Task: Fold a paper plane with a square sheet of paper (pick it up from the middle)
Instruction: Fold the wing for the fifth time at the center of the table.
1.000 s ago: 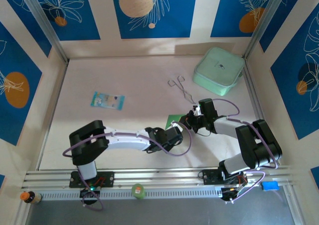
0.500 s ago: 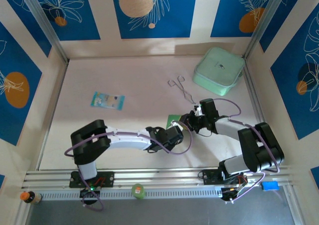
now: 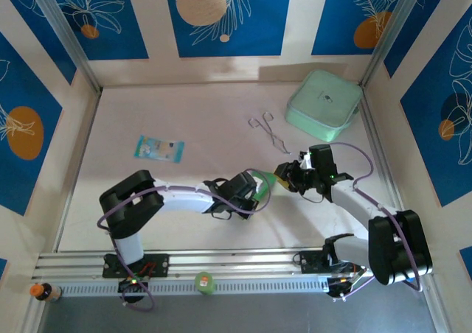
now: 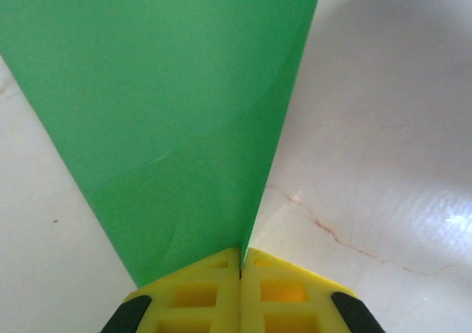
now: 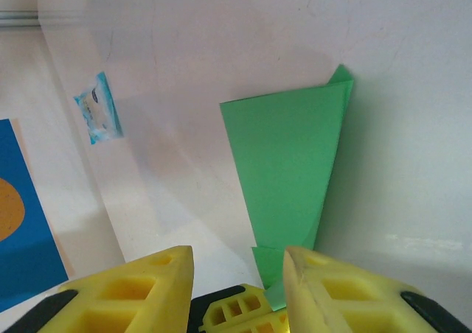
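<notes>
We find bare table (image 3: 192,112) toward eleven o'clock. Our left gripper (image 4: 240,253) clamps the green paper (image 4: 169,112), which fans toward twelve; our right gripper (image 5: 240,263) gapes, paper at its twelve.

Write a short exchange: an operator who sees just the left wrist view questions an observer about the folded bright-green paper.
Operator: Is the right gripper also gripping the folded bright-green paper?
Observer: Not clamped. Its jaws stand open, with the paper's narrow end between them.
Operator: What else is on the table?
Observer: A small light-blue printed packet lies left of the paper, well apart from it.
</notes>
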